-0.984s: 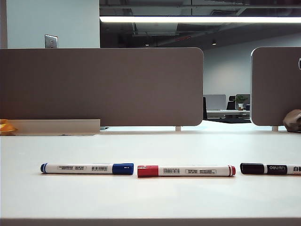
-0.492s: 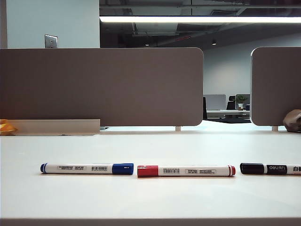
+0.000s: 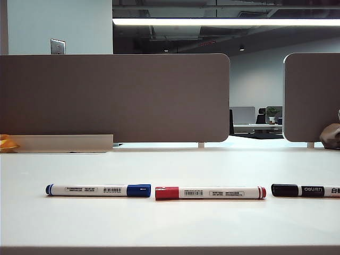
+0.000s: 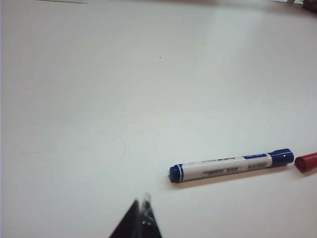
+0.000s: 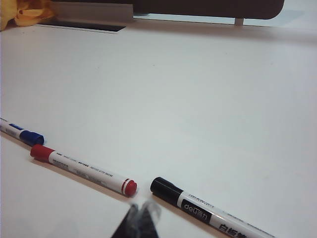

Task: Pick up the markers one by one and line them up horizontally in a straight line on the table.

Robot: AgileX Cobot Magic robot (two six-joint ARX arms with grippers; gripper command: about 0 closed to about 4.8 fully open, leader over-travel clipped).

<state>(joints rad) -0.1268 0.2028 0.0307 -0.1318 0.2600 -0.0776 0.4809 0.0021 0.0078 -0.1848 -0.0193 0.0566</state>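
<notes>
Three markers lie end to end in one row on the white table [image 3: 170,170]: the blue-capped marker [image 3: 98,190] on the left, the red-capped marker [image 3: 210,193] in the middle, the black-capped marker [image 3: 305,190] cut off by the right edge. Neither arm appears in the exterior view. My left gripper [image 4: 141,202] is shut and empty, hovering apart from the blue-capped marker [image 4: 230,165], with the red cap [image 4: 307,162] just beyond. My right gripper [image 5: 141,207] is shut and empty above the gap between the red-capped marker [image 5: 81,169] and the black-capped marker [image 5: 208,210].
Grey-brown divider panels [image 3: 114,98] stand along the table's far edge, a second one [image 3: 312,95] at the right. A low beige strip [image 3: 61,143] and something yellow [image 3: 6,143] lie at the back left. A brownish object [image 3: 331,136] sits at the back right.
The three markers lie where they were. No arm enters the exterior view in any of the frames.
</notes>
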